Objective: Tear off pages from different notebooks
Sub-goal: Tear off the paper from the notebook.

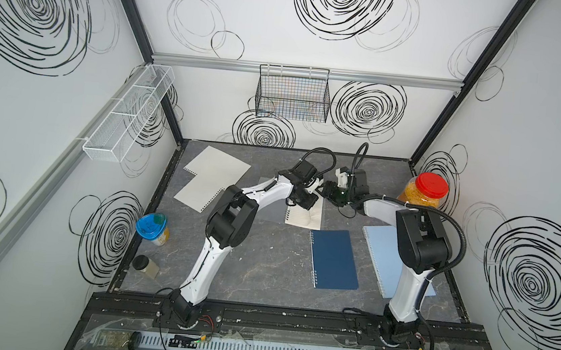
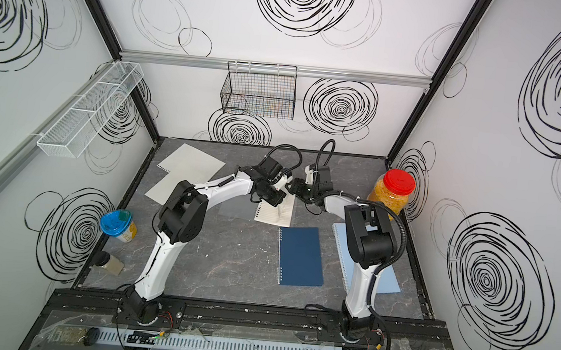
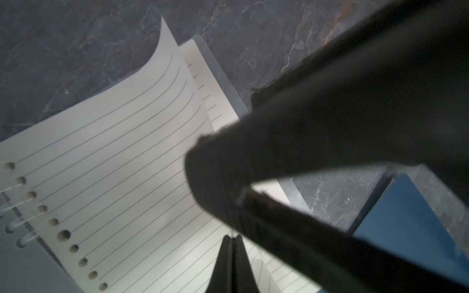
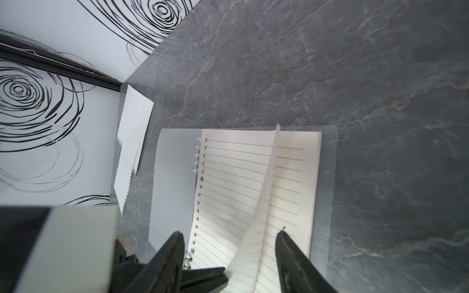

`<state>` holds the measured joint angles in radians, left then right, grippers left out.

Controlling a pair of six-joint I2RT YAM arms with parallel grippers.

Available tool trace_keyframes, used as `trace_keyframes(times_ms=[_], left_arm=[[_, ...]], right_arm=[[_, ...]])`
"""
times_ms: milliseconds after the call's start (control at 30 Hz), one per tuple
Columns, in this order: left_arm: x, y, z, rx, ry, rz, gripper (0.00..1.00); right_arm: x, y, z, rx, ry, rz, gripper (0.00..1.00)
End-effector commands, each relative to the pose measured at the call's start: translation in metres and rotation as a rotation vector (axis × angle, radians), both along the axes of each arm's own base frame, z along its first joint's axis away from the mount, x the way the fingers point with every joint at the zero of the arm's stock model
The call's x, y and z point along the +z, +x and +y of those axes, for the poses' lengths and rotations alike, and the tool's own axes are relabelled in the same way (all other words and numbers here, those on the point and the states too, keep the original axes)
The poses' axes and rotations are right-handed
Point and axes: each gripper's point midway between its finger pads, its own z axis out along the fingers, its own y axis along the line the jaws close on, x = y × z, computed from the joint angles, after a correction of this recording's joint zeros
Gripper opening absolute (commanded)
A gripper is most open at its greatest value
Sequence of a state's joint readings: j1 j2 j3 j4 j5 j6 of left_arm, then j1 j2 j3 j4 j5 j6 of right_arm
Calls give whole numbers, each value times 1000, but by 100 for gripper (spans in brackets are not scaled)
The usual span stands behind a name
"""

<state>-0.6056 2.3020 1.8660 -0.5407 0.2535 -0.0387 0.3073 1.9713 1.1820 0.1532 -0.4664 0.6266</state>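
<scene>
The frosted clear notebook point(image 1: 299, 218) lies open at the middle back of the table. Its top lined page point(image 4: 236, 182) is curled up, and many of its holes are off the spiral rings. My left gripper point(image 3: 232, 237) is shut on that page's lifted part. My right gripper point(image 4: 229, 232) hovers just over it, open, with the curled page standing between its fingers and touching neither. The dark navy notebook point(image 1: 334, 260) and the light blue notebook point(image 1: 379, 248) lie closed, nearer and to the right. Two loose pages point(image 1: 214, 169) rest at the back left.
A red-lidded jar point(image 1: 424, 193) stands at the back right beside my right arm. A blue-lidded tub point(image 1: 152, 228) and a small jar sit along the left wall. Wire baskets point(image 1: 294, 93) hang on the back and left walls.
</scene>
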Motion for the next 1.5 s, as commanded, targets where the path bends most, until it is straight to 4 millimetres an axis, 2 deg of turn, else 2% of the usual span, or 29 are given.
trace_keyframes(times_ms=[0,300,533,767,900,1033,1133,1267,1467], left_arm=[[29,1,-5,-8,-68,-34,0],[34,-2,-9,-23,-97,-33,0],[41,-4,-11,-26,-114,-36,0],[45,-3,-13,-28,-121,-43,0],[46,-1,-11,-18,-118,-46,11],[51,2,-10,-5,-129,-52,31],[55,2,-10,-2,-143,-54,41],[64,7,-9,9,-181,-59,47],[66,16,4,47,-204,-62,49]], right_arm=[[-12,2,-4,-19,-13,56,60],[-19,8,0,22,36,63,56],[-22,14,4,83,117,68,47],[-21,16,5,123,133,71,45],[-23,16,5,134,138,76,45],[-25,16,6,147,136,84,46],[-29,16,5,150,132,90,45],[-33,16,4,148,131,98,45],[-37,16,2,148,125,98,45]])
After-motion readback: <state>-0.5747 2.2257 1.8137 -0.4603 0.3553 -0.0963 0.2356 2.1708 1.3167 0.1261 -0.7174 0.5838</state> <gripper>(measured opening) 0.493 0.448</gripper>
